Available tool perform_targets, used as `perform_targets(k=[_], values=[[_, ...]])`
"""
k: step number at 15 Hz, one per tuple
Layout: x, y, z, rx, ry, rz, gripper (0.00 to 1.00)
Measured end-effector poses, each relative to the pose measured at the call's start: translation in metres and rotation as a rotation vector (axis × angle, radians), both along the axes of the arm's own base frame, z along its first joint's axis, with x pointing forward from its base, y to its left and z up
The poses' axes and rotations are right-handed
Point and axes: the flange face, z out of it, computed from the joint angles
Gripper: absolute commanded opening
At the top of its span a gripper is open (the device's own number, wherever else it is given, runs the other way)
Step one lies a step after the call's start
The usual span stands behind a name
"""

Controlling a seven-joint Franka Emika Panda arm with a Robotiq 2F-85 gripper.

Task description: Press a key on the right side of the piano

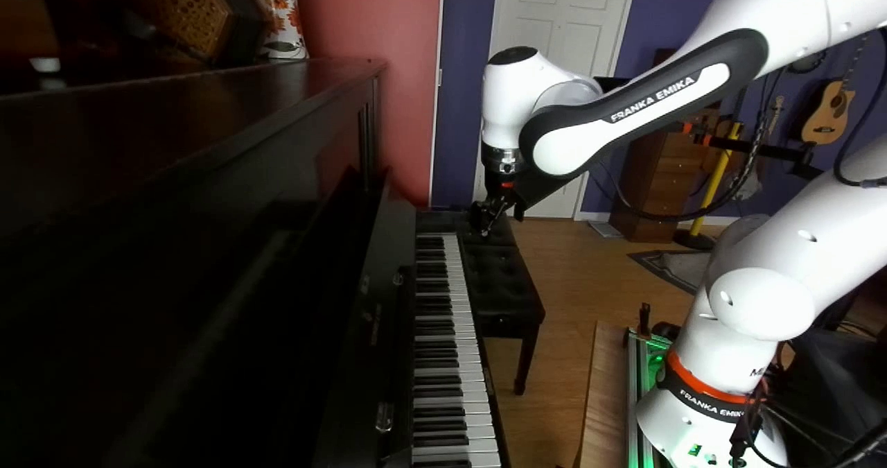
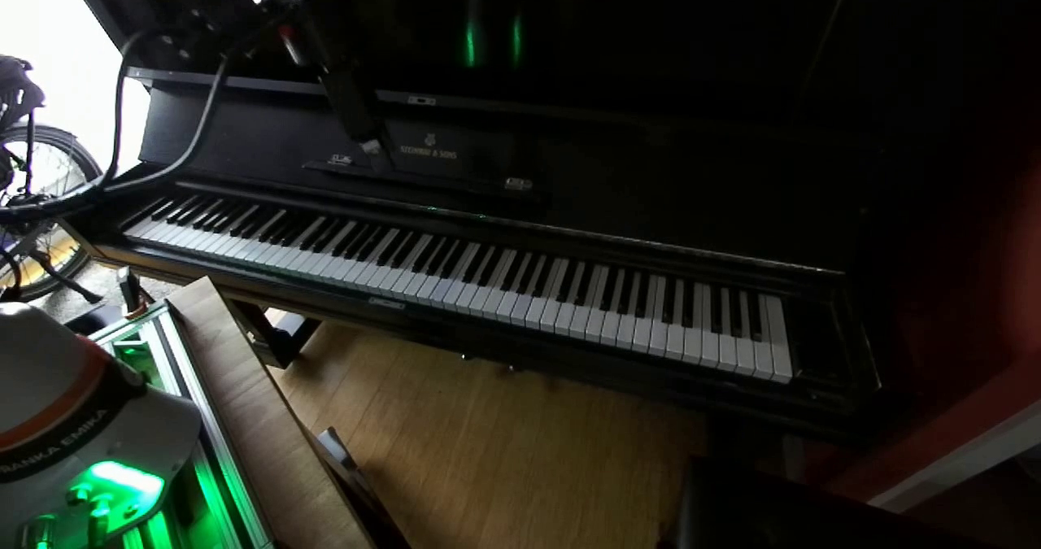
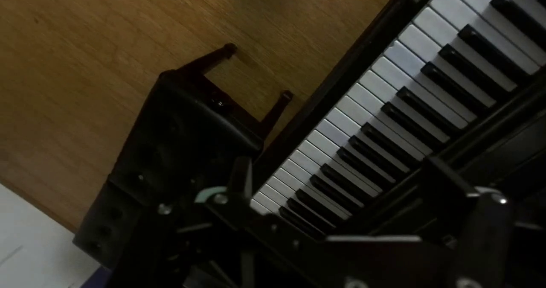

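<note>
Glossy wood gleams on the piano (image 2: pixel 585 150), its keys (image 3: pixel 376 85) smooth with a faint sheen, while the tufted bench (image 1: pixel 500 274) has a leather-like finish. The arm (image 1: pixel 734 10) looks smooth and plastic, the near rail (image 2: pixel 193 378) is bare metal, and the floor (image 3: pixel 106 57) is lined in grained wood.

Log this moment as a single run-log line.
Target zone: middle keys of piano | Gripper: open, above key level | Contact: none seen | Black bench: beside piano

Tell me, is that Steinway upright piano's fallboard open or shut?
Open: the fallboard stands up behind the black and white keys, which lie uncovered in both exterior views.
</note>
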Motion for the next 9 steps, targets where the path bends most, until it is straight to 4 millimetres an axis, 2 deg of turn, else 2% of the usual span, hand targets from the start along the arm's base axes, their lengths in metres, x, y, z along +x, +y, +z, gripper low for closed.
perform_targets(k=[6,9], values=[[0.041,-0.086,-0.069,0.015,0.048,-0.105,1.00],[0.057,-0.118,-0.100,0.040,0.051,-0.171,1.00]])
